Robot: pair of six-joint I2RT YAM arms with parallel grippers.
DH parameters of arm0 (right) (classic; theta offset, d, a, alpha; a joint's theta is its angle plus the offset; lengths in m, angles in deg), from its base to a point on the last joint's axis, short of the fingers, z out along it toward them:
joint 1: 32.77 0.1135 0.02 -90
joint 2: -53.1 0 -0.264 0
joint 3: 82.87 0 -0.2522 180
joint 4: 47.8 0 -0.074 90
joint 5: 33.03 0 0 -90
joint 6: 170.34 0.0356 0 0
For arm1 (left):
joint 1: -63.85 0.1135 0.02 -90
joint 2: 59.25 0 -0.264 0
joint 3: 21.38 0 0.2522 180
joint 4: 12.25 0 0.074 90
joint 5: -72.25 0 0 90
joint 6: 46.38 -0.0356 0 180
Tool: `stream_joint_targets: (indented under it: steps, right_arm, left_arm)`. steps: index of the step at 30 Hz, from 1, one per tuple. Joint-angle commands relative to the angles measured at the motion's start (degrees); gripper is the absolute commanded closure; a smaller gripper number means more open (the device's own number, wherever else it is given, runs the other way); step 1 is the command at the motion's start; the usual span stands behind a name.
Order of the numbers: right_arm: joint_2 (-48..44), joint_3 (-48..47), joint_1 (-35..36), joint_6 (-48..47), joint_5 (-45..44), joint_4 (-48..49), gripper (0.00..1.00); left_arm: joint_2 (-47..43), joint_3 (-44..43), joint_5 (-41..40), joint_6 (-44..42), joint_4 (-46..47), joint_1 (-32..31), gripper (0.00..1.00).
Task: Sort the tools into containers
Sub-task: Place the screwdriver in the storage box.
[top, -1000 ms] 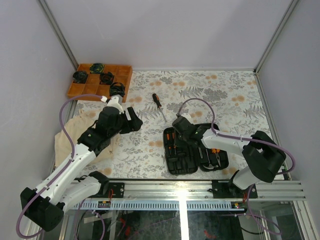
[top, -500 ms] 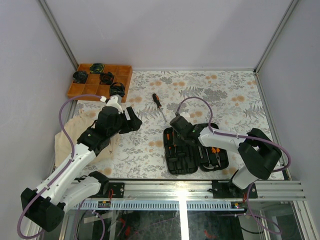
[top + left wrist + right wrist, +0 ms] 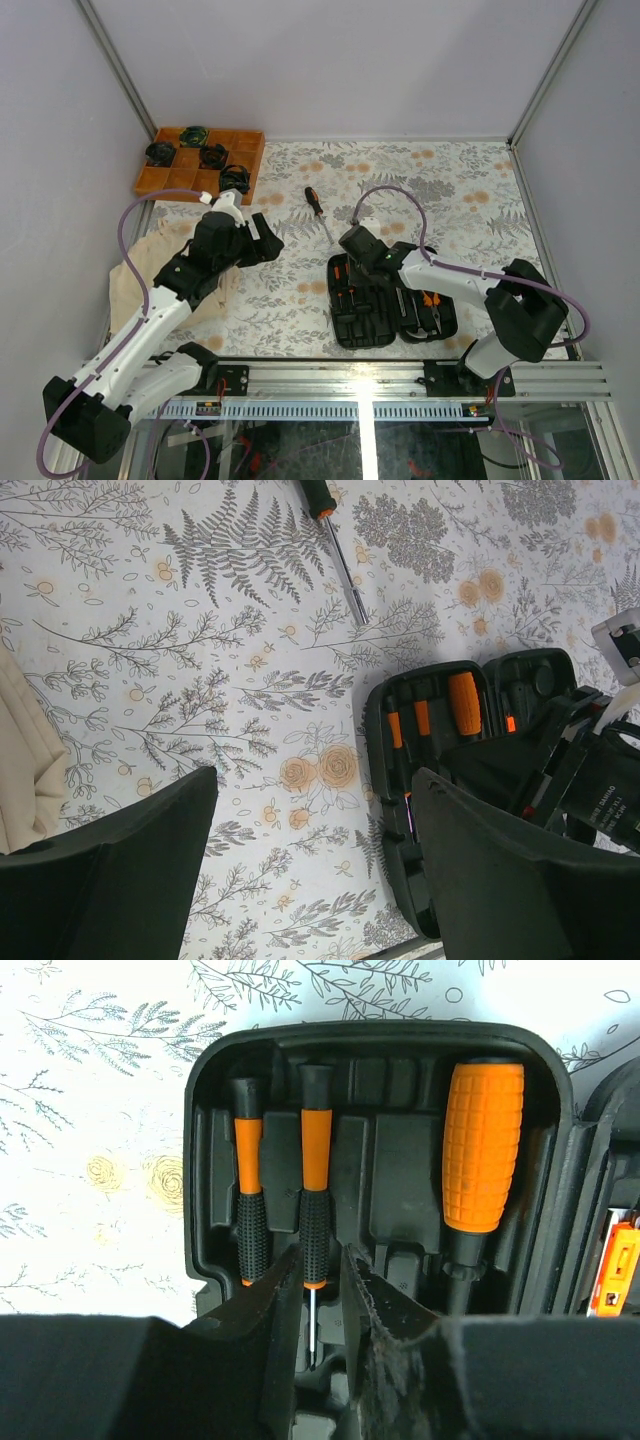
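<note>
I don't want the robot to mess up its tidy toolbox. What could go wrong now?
1. The right gripper has its fingers close on both sides of the thin screwdriver lying in the case. Lifting off crooked could drag it out of its slot.
2. The loose screwdriver lies on the table outside the case. A grab on its round shaft might make it roll away.

Small white printed text on the right gripper's black body
</note>
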Motion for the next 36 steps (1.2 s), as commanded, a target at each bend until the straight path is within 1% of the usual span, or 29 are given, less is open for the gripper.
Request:
stream_joint_targets:
  steps: [1, 6, 10, 19, 23, 31, 36]
  right_arm:
    - [-0.60, -3.67, 0.18, -2.07, 0.05, -2.26, 0.74]
    - [1.64, -4.74, 0.18, -2.93, 3.39, -2.48, 0.79]
    - [3.27, -5.41, 0.17, -3.33, 4.69, -2.43, 0.80]
    - [5.75, -7.29, 0.29, -3.99, 4.28, -4.92, 0.81]
    - [8.28, -8.02, 0.38, -4.18, 3.79, -6.40, 0.83]
    - [13.19, -11.22, 0.79, -5.31, 3.59, -13.14, 0.84]
    - [18.27, -13.69, 0.79, -6.94, 5.23, -17.96, 0.86]
  left_arm:
    - [0.22, 0.63, 1.08, -1.15, 1.39, 0.65, 0.23]
    - [0.13, 0.69, 1.54, -1.15, 1.52, 0.99, 0.22]
    - [0.35, 0.65, 1.99, -1.10, 1.59, 1.21, 0.22]
    - [1.00, 0.67, 3.17, -0.88, 1.90, 1.89, 0.23]
    - [1.31, 0.63, 3.57, -0.79, 1.95, 2.39, 0.23]
    - [1.30, 0.78, 3.85, -0.62, 1.94, 2.93, 0.23]
    - [1.33, 0.77, 4.15, -0.55, 1.94, 3.15, 0.23]
